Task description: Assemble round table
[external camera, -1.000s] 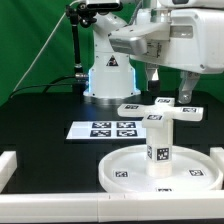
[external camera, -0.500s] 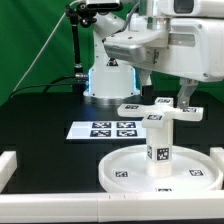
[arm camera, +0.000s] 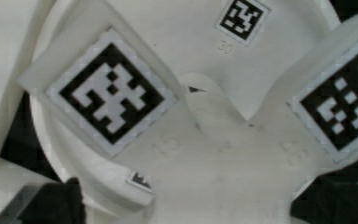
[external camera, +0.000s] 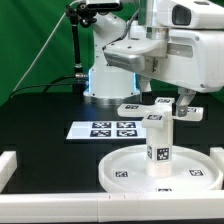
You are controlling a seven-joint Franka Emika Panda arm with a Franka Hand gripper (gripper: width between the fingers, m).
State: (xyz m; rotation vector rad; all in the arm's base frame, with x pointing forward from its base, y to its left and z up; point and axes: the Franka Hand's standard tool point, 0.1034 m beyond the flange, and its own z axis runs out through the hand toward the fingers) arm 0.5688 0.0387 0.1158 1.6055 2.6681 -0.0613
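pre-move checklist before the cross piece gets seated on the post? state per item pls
1. Post upright in the round disc: ok.
2. Cross piece sits level over the post top: ok in the exterior view.
3. End effector at the cross arm on the exterior view's right: ok.
4. Grip on the cross piece: none, fingers open.
5. Cross hub centred on the post: cannot tell, one side view only.
6. Marker board clear of the parts: ok.

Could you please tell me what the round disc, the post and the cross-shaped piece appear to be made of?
All three look like white moulded plastic. The round disc has a smooth, faintly glossy raised rim. The post is plain and matte. The cross-shaped piece is flat and even-edged. Each carries black-and-white tags, seemingly printed stickers.
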